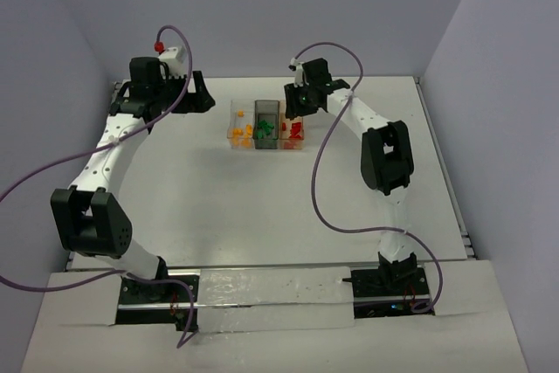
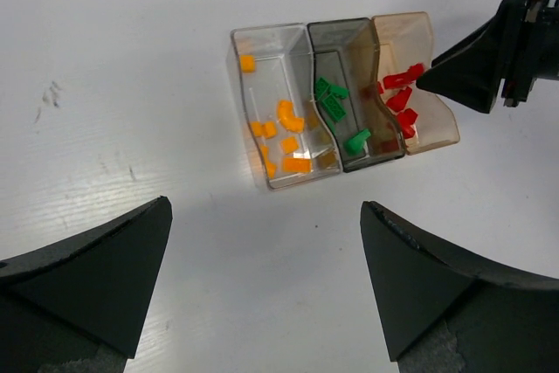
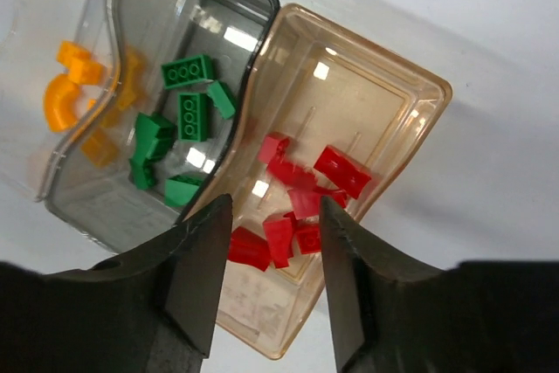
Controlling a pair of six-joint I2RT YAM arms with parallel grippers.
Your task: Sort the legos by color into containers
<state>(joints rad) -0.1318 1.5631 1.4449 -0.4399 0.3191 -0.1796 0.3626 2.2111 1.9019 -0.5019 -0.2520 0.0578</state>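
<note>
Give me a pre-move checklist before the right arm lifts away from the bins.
1. Right gripper empty: ok. It is open over the amber bin with nothing between its fingers.
2. Left gripper empty: ok. It is open over the table.
3. Colours sorted: ok. The red legos are in the amber bin, the green legos in the grey bin, and the orange legos in the clear bin.
4. No legos left on the table: none visible, but cannot tell under the arms.
5. Right fingers clear of the bin walls: cannot tell. Their height above the rim is unclear.
</note>
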